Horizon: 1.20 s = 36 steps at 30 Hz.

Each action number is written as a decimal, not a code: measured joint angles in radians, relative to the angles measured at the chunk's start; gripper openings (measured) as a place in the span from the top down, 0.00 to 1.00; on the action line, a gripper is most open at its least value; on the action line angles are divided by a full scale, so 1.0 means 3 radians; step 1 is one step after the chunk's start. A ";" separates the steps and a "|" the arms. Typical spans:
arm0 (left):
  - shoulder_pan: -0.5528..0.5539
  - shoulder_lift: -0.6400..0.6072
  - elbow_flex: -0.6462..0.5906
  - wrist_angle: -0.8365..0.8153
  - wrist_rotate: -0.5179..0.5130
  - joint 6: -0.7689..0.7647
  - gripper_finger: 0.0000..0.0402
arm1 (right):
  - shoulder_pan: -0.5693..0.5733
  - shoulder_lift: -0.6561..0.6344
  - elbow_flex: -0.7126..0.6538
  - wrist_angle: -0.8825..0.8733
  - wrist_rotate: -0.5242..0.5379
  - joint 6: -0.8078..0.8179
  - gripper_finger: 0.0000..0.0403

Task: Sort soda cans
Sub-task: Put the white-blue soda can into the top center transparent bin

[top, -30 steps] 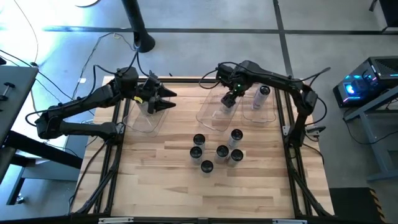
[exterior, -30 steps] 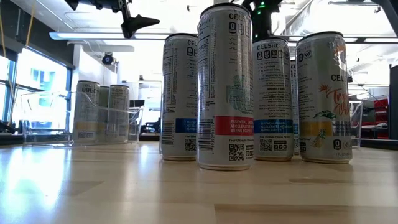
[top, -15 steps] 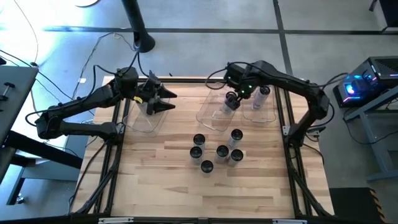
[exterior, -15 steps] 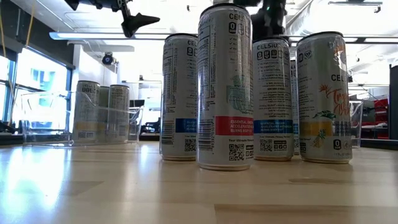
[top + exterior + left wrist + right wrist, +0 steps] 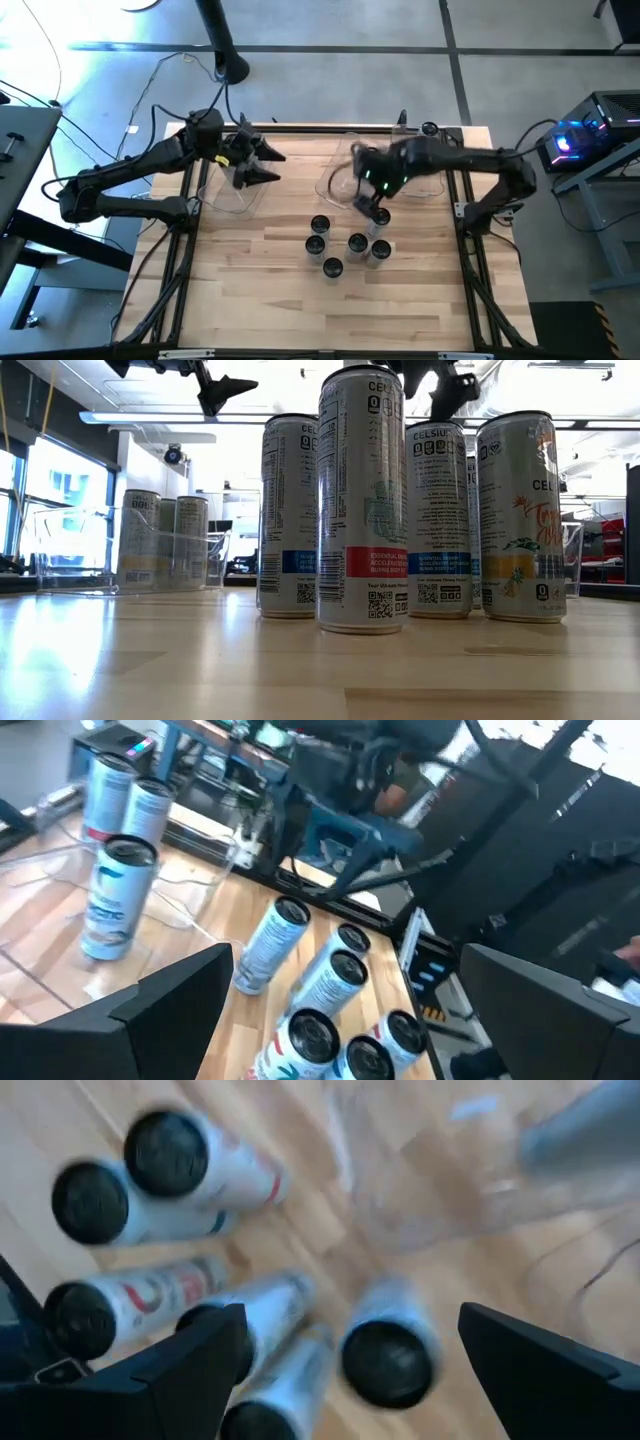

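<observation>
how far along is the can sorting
Partly done: some cans already stand in the left bin. Nothing is in hand; the right claw is open above the loose cans mid-table, and the left claw hovers open over its bin. Six loose cans are left to sort.

Six upright silvery soda cans (image 5: 345, 243) with dark tops crowd the wooden table's (image 5: 250, 300) middle; clear rectangular plastic bins (image 5: 340, 185) line its far edge. My way stays open along the near edge.

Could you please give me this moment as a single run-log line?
left gripper: open, over left bin | right gripper: open, above cluster of soda cans | held: nothing
</observation>
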 joint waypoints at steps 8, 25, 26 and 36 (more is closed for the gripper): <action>-0.0045 -0.0002 0.0000 -0.0012 0.0249 0.0033 0.04 | 0.0369 0.0162 -0.0001 -0.0610 0.0286 0.0803 0.11; -0.0031 -0.0002 0.0000 -0.0011 0.0329 -0.0214 0.04 | 0.0475 0.0336 -0.0009 -0.0746 0.0486 0.0706 0.11; -0.0031 -0.0002 0.0000 -0.0011 0.0329 -0.0229 0.04 | 0.0469 0.0335 -0.0009 -0.0748 0.0484 0.0669 0.11; -0.0031 -0.0002 0.0000 0.0012 0.0321 -0.0316 0.04 | 0.0259 0.0253 -0.0419 -0.0460 0.0376 0.0321 0.11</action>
